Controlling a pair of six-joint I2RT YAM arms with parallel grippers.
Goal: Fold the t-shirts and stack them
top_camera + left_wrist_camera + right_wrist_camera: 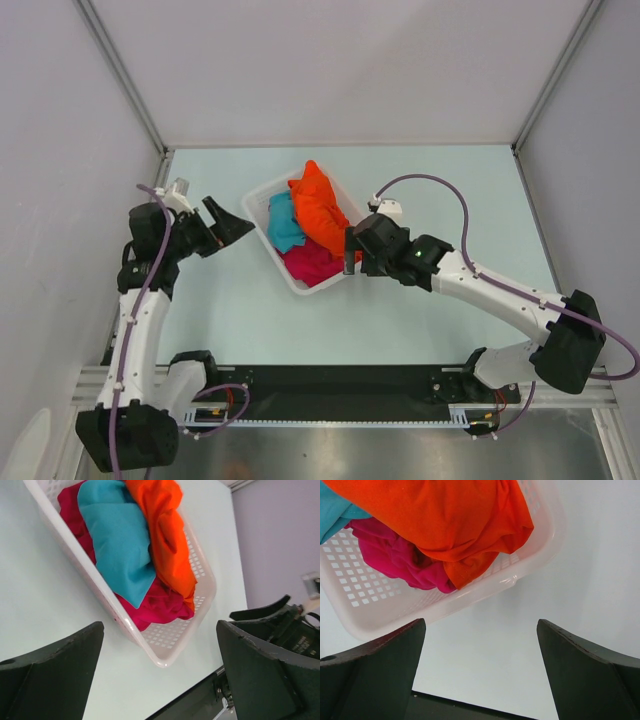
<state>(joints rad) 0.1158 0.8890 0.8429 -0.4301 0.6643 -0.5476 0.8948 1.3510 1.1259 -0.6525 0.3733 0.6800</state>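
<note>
Inside basket point(170, 645), orange t-shirt point(320, 210) runs far-left to near-right; left hand point(235, 222), right hand point(350, 252) released.

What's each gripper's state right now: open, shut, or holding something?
Left gripper: open, holding nothing.
Right gripper: open, holding nothing.

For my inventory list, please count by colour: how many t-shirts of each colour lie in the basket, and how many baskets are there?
Orange t-shirt: 1
Teal t-shirt: 1
Magenta t-shirt: 1
White basket: 1
Total: 4
</note>
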